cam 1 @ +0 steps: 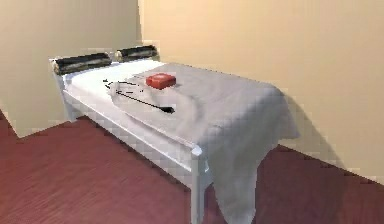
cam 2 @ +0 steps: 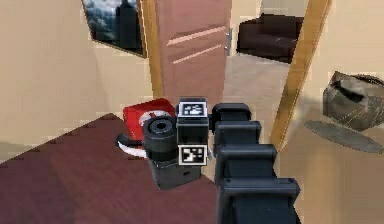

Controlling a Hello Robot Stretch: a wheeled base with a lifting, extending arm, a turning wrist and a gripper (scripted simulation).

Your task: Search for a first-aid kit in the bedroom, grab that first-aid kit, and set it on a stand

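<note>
A flat red box (cam 1: 161,79), in shape and colour like a first-aid kit, lies on the grey bedcover of a white-framed bed (cam 1: 200,160), toward the pillow end. In the arm side view, my arm (cam 2: 250,165) rises from the bottom edge with its two marked white squares (cam 2: 192,130). The gripper (cam 2: 140,140) sits left of them. A red boxy thing (cam 2: 143,112) with a white part shows right behind the gripper's far end, near where floor meets wall. I cannot tell whether the gripper holds it.
Two dark pillows (cam 1: 100,60) lie at the bed's head, and a thin dark thing (cam 1: 135,96) lies on the cover. An open brown door (cam 2: 195,50) stands beyond the arm. A dark sofa (cam 2: 270,35) is past it, and a wall picture (cam 2: 112,22) hangs at the left. The floor is dark red.
</note>
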